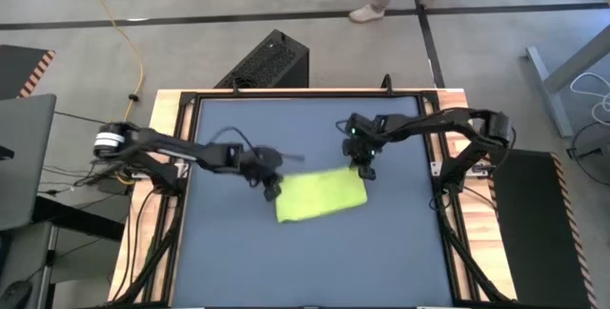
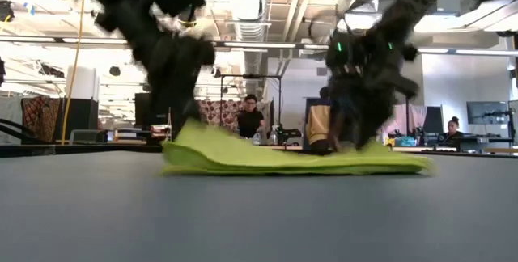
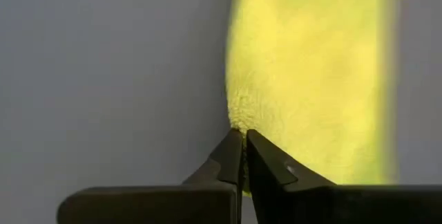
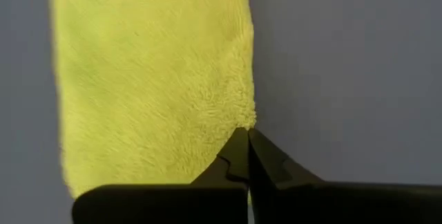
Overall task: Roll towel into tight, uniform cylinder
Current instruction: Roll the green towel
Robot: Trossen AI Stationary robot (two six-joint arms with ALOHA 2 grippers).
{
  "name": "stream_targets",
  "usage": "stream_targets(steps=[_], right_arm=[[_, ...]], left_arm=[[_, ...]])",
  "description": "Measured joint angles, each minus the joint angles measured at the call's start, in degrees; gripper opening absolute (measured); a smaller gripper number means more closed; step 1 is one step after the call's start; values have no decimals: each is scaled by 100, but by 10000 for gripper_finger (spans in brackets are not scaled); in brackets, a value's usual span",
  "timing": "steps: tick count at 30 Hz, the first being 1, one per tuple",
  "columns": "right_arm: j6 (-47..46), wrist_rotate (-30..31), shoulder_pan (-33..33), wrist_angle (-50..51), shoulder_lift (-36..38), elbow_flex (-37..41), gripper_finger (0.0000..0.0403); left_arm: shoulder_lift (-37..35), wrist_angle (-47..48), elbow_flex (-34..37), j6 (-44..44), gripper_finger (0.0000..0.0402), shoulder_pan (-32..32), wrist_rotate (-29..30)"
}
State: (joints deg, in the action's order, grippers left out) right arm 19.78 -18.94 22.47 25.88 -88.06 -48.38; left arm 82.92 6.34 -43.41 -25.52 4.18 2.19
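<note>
Between jaws: no gap on left gripper (image 1: 272, 191) or right gripper (image 1: 364, 170).
Ahead: towel (image 1: 320, 196).
Beside: bare mat (image 1: 315, 261).

Motion-blurred arms in the low view; towel (image 3: 304, 79) edge under the left end effector (image 3: 244, 135) hidden.

The lime towel (image 1: 320, 195) lies folded flat mid-mat, one corner slightly lifted.

Even, bright overhead light; both arms motion-blurred in the low view, foreground soft.
</note>
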Motion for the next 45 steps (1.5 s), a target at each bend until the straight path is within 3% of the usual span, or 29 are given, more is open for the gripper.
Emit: stream_targets(steps=[7,10,13,16,20,24,27,32,37,45], right_arm=[[1212,1456,80,330,835,-1056,8],[1589,1625,84,349,1255,-1114,8],[1543,1545,-71,197,1633,-644,8],[1259,1435,-512,-543,1917,402,8],[794,1717,-1402,-2009,2022,1867,8],[32,1842,-2059,-2497,2013,2507,15],[-376,1878,-2296,-2514,2015,2627,50],[-1082,1813,-2264,-2174,2048,2530,121],[-1402,751,-2022,-1193,2137,2040,188],[-1383,554,-1315,-2375,1946,2115,216]], left_arm=[[-1095,1461,-1326,1494,0,419,1210],[-1333,2051,-1747,2001,0,415,1549],[-1356,2185,-1799,1931,0,91,1360],[-941,1972,-1429,1412,0,-614,1297],[403,799,-755,427,0,-1658,1279],[1612,-57,-836,-399,0,-2352,958],[2125,-127,-1076,-750,0,-2600,852],[2304,-63,-1229,-920,0,-2716,813],[2247,367,-1223,-1062,0,-2714,740],[2120,819,-1224,-1070,6,-2681,295]])
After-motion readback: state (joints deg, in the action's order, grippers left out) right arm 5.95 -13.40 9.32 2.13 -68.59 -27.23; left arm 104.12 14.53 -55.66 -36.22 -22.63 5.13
